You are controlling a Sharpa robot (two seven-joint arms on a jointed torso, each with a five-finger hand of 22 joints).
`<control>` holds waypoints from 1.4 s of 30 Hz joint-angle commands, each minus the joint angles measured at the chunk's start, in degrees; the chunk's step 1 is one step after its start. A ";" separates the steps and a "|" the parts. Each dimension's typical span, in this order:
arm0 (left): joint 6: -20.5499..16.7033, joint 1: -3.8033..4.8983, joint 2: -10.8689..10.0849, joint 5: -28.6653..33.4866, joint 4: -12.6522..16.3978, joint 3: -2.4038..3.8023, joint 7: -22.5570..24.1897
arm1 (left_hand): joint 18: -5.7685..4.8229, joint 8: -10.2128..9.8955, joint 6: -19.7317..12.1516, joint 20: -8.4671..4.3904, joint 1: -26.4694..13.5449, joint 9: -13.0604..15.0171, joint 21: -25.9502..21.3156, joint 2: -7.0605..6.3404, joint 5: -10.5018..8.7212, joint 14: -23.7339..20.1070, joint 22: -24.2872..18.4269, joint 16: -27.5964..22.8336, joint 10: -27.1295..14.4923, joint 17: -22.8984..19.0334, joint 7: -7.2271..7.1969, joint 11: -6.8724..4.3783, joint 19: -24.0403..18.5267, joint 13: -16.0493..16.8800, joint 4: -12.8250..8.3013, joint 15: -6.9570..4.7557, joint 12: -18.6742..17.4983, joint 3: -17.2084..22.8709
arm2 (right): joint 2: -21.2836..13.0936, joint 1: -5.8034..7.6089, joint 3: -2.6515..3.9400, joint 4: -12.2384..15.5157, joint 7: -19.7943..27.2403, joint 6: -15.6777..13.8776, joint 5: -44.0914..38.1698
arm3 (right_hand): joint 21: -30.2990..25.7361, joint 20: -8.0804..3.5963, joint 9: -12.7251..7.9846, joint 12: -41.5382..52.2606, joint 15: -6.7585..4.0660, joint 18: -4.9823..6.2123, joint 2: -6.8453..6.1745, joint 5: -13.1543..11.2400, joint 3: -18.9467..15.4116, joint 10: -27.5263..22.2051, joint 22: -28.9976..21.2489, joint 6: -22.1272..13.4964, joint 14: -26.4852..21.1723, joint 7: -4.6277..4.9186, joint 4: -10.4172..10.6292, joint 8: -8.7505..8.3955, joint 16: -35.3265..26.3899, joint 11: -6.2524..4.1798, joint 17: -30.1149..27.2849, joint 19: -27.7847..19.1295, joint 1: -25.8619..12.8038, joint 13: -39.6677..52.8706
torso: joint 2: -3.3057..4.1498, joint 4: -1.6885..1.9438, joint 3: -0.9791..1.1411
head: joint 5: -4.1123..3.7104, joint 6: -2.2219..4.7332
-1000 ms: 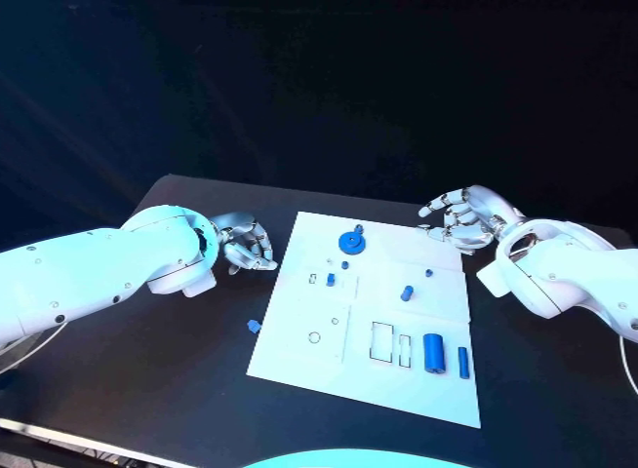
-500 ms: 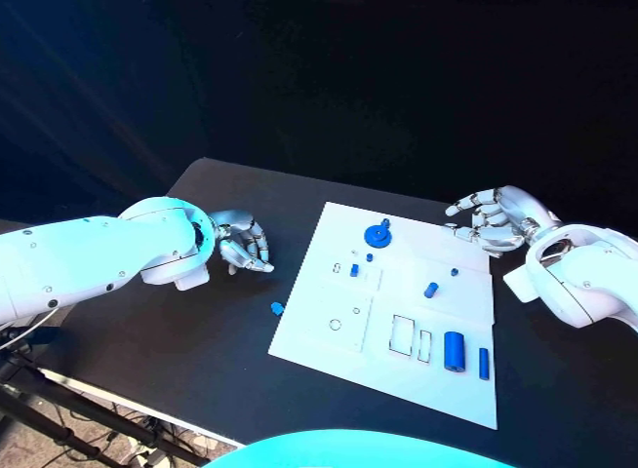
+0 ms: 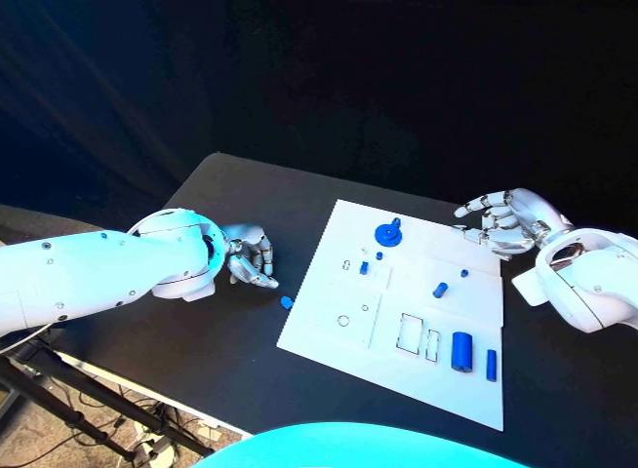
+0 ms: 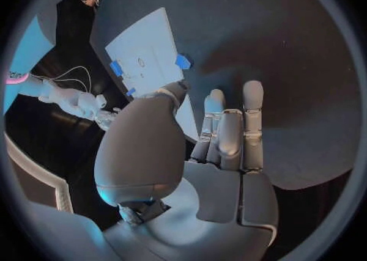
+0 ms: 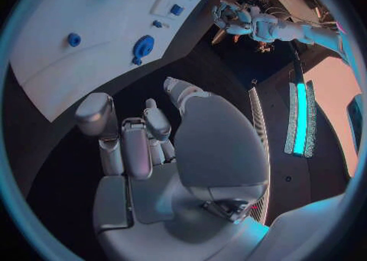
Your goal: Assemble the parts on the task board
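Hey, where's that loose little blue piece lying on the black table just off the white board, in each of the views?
Head view: the loose blue piece lies on the black table, just off the task board's left edge.
Left wrist view: it sits beside the board's edge, beyond the left hand.
Right wrist view: I can't make it out.
Shared landmark: the white task board.

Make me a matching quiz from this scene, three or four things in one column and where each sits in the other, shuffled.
Things:
1. round blue wheel-shaped part
2. small blue block
3. large blue cylinder
4. left robot hand

Places:
A. on the black table, just off the white task board
B. board's near right area
C. over the table, left of the board
D. board's far edge

Pairs: 1-D, 2-A, 3-B, 4-C
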 commanded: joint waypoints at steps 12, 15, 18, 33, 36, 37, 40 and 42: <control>-4.87 -1.91 0.48 -5.95 2.17 -0.21 -0.21 | -0.70 1.93 0.74 -0.38 0.69 0.02 1.75 0.35 0.38 1.40 2.63 1.76 0.12 2.36 -0.37 -0.57 1.70 0.65 0.03 -0.28 1.77 -1.25 | 0.02 -0.34 0.00 -0.17 0.48 0.65 -0.55 | -0.21 -0.23 -0.05 -0.12 -0.42 0.88 -0.24 0.31 0.02 -0.23 -0.05 -0.39 1.62 -0.06 0.19 0.39 -0.20 -0.08 -0.04 -0.11 0.02 -0.06 | 0.25 -0.14 0.11 | 0.64 0.00; -4.54 -2.12 0.52 -5.76 2.43 -0.22 0.02 | -0.75 1.94 0.54 -0.40 0.68 -0.08 1.94 0.32 0.36 1.53 2.91 1.97 0.06 2.61 -0.32 -0.55 1.86 0.71 0.04 -0.29 1.91 -1.40 | -0.01 -0.36 0.00 -0.21 0.47 0.66 -0.55 | -0.21 -0.23 -0.05 -0.12 -0.42 0.88 -0.24 0.31 0.02 -0.23 -0.05 -0.39 1.62 -0.06 0.19 0.39 -0.20 -0.08 -0.04 -0.11 0.02 -0.06 | 0.29 -0.12 0.13 | 0.70 -0.08; -4.15 -2.33 0.57 -5.69 2.64 -0.25 0.33 | -0.78 1.34 -0.99 -0.31 1.64 -1.04 2.08 0.28 0.33 1.50 2.96 2.26 -0.70 2.71 0.10 -0.23 1.61 0.87 -0.07 -0.07 2.39 -1.79 | -0.03 -0.36 0.00 -0.21 0.45 0.67 -0.55 | -0.21 -0.23 -0.05 -0.12 -0.42 0.88 -0.24 0.31 0.02 -0.23 -0.05 -0.39 1.62 -0.06 0.19 0.39 -0.20 -0.08 -0.04 -0.11 0.02 -0.06 | 0.28 -0.12 0.15 | 0.73 -0.21; -4.82 -4.00 1.73 -5.96 2.23 -0.34 -0.17 | -0.85 0.81 -1.60 0.18 1.38 -2.73 2.66 0.70 0.08 1.51 3.74 2.84 -1.27 3.13 0.75 0.38 1.53 1.05 0.16 0.49 3.42 -3.06 | -0.11 -0.37 0.00 -0.17 0.46 0.65 -0.55 | -0.21 -0.23 -0.05 -0.12 -0.42 0.88 -0.24 0.31 0.02 -0.23 -0.05 -0.39 1.62 -0.06 0.19 0.39 -0.20 -0.08 -0.04 -0.11 0.02 -0.06 | 0.29 -0.21 0.16 | 0.75 -0.53; -5.14 -4.13 1.95 -5.96 2.07 -0.34 -0.44 | -0.86 0.89 -1.45 0.21 1.08 -2.87 2.80 0.97 0.12 1.56 3.93 2.93 -1.24 3.22 0.76 0.38 1.61 1.05 0.17 0.51 3.55 -3.23 | -0.13 -0.37 0.00 -0.15 0.45 0.66 -0.55 | -0.21 -0.23 -0.05 -0.12 -0.42 0.88 -0.24 0.31 0.02 -0.23 -0.05 -0.39 1.62 -0.06 0.19 0.39 -0.20 -0.08 -0.04 -0.11 0.02 -0.06 | 0.32 -0.21 0.21 | 0.68 -0.55; -5.23 -4.17 2.03 -5.96 2.04 -0.34 -0.54 | -0.88 0.94 -1.34 0.22 0.92 -2.95 2.92 1.11 0.13 1.61 4.11 3.01 -1.19 3.34 0.77 0.39 1.71 1.06 0.18 0.51 3.63 -3.31 | -0.14 -0.37 0.00 -0.14 0.44 0.66 -0.55 | -0.21 -0.23 -0.05 -0.12 -0.42 0.88 -0.24 0.31 0.02 -0.23 -0.05 -0.39 1.62 -0.06 0.19 0.39 -0.20 -0.08 -0.04 -0.11 0.02 -0.06 | 0.33 -0.21 0.22 | 0.64 -0.60; -5.35 -4.22 2.23 -5.94 2.03 -0.34 -0.74 | -0.90 1.13 -0.94 0.24 0.51 -3.15 3.10 1.41 0.15 1.68 4.35 3.13 -1.02 3.45 0.71 0.35 1.83 1.09 0.17 0.50 3.91 -3.59 | -0.16 -0.37 0.00 -0.11 0.42 0.66 -0.55 | -0.21 -0.23 -0.05 -0.12 -0.42 0.88 -0.24 0.31 0.02 -0.23 -0.05 -0.39 1.62 -0.06 0.19 0.39 -0.20 -0.08 -0.04 -0.11 0.02 -0.06 | 0.35 -0.21 0.22 | 0.58 -0.63; -5.35 -4.26 2.44 -5.92 2.02 -0.34 -0.94 | -0.91 1.18 -0.83 0.24 0.32 -3.23 3.18 1.51 0.15 1.70 4.46 3.17 -0.96 3.49 0.69 0.33 1.89 1.10 0.19 0.49 4.00 -3.71 | -0.17 -0.37 0.00 -0.09 0.42 0.66 -0.55 | -0.21 -0.23 -0.05 -0.12 -0.42 0.88 -0.24 0.31 0.02 -0.23 -0.05 -0.39 1.62 -0.06 0.19 0.39 -0.20 -0.08 -0.04 -0.11 0.02 -0.06 | 0.30 -0.18 0.20 | 0.53 -0.68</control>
